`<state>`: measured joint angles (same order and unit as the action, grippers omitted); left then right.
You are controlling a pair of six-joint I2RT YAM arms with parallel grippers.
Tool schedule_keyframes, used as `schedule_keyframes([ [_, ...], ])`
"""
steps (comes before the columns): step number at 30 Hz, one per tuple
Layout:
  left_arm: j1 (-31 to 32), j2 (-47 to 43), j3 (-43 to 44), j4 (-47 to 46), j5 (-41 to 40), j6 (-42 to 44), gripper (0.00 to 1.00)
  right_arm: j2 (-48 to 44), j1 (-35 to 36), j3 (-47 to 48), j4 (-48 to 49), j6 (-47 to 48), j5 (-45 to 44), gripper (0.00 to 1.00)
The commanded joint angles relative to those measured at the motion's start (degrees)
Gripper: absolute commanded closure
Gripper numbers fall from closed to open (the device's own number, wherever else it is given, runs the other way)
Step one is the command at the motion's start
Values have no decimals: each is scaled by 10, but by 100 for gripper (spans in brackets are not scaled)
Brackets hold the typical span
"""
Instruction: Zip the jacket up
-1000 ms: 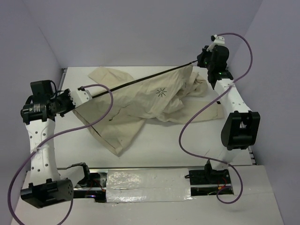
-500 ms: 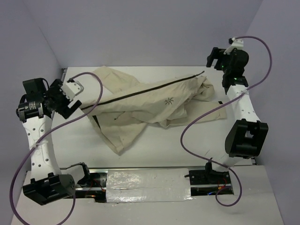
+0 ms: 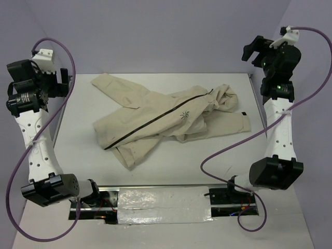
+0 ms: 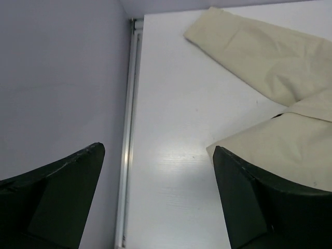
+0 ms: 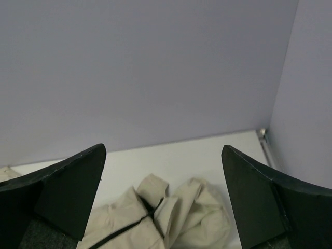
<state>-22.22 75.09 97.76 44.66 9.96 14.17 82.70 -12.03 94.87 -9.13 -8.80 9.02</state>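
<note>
Cream-beige fabric jacket with long sleeves [image 3: 171,122] lies slack on the white bench [image 3: 78,155], spread over its middle and far half. One sleeve reaches toward the far left corner and the other lies out toward the right edge. Its dark zipper [image 3: 155,120] runs as one unbroken diagonal, from the hem nearest the left edge up to the rumpled collar on the far right. The small dark star logo [image 3: 182,115] sits just beside that line. Since the two front panels meet all along the line, the zip looks closed to me, though the last stretch under the bunched collar is too crumpled to be sure of.

Neither arm has any hold on the cloth. The left gripper [image 3: 61,83] hangs high over the left edge of the bench with its dark fingers spread wide and nothing between them. Its wrist view [image 4: 158,150] shows bare bench in the gap, with the sleeve and hem of the jacket [image 4: 270,67] off to one side and well apart. The right gripper [image 3: 252,52] stands high over the far right corner, its jaws likewise parted and empty. Its wrist view [image 5: 163,148] shows mostly the lilac wall [image 5: 155,67], with the collar of the jacket [image 5: 171,218] far below.

That the garment rests untensioned, with both arms out at opposite edges, suggests it is meant to settle flat on its own with the task about finished.
</note>
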Motion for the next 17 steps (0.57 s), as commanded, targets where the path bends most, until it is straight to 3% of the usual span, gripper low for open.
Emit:
schedule_keyframes([
  [1, -3, -2, -47, -4, -70, -90, 1, -43, -3, -77, -39, -66, -27, 0],
  [5, -4, -27, -141, -30, -116, -102, 1, -86, -2, -196, -45, -111, -46, 0],
  [10, -4, -51, -259, -83, -104, -108, 1, -114, -3, -284, -71, -119, -121, 0],
  [17, -4, -48, -333, -106, -82, -128, 1, -171, -2, -381, -30, -113, -163, 0],
])
